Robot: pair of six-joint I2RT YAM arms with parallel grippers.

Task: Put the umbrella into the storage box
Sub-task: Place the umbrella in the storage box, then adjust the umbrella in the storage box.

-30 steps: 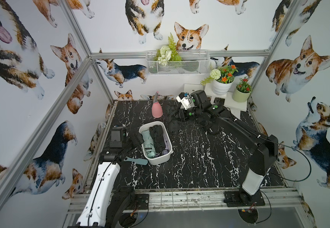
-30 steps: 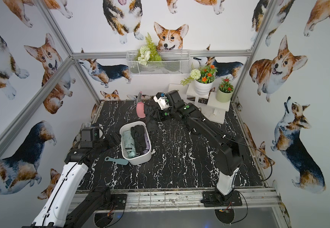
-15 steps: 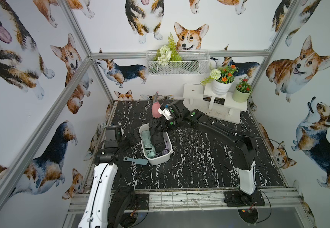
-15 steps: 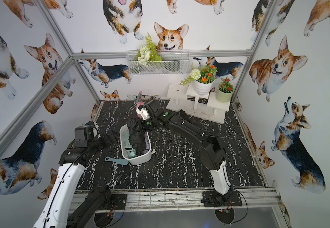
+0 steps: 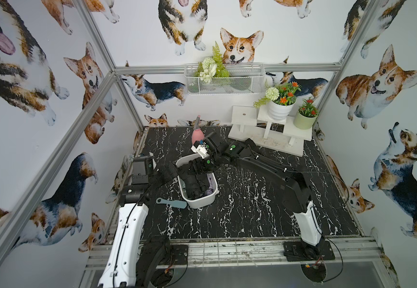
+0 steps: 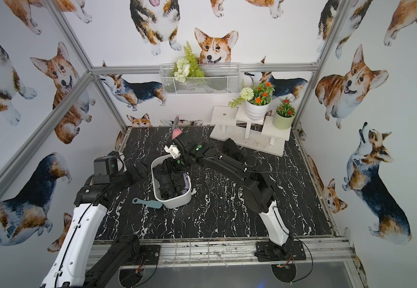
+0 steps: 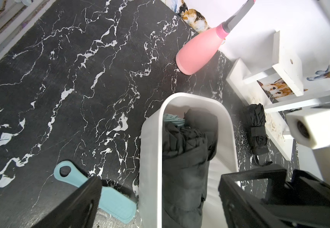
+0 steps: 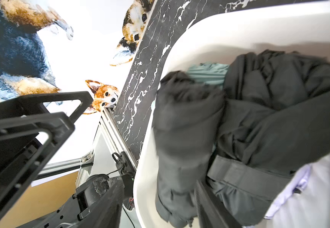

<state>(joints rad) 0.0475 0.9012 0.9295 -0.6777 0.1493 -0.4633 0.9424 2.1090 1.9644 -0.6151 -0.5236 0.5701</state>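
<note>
One more umbrella point(image 5: 192, 183) now in storage box point(image 5: 200, 202).

Both top views hang high above the table point(image 5: 252, 219), at its six o'clock edge, facing twelve and steeply down. The wrist cameras sit close in — all four share the box point(image 7: 150, 158).

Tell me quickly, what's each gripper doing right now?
Left gripper: open, holding nothing.
Right gripper: open, fingers either side of a black umbrella in the white box.

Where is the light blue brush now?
In a top view the brush lies flat on the black table, beside the near end of the white box, on the left arm's side.
</note>
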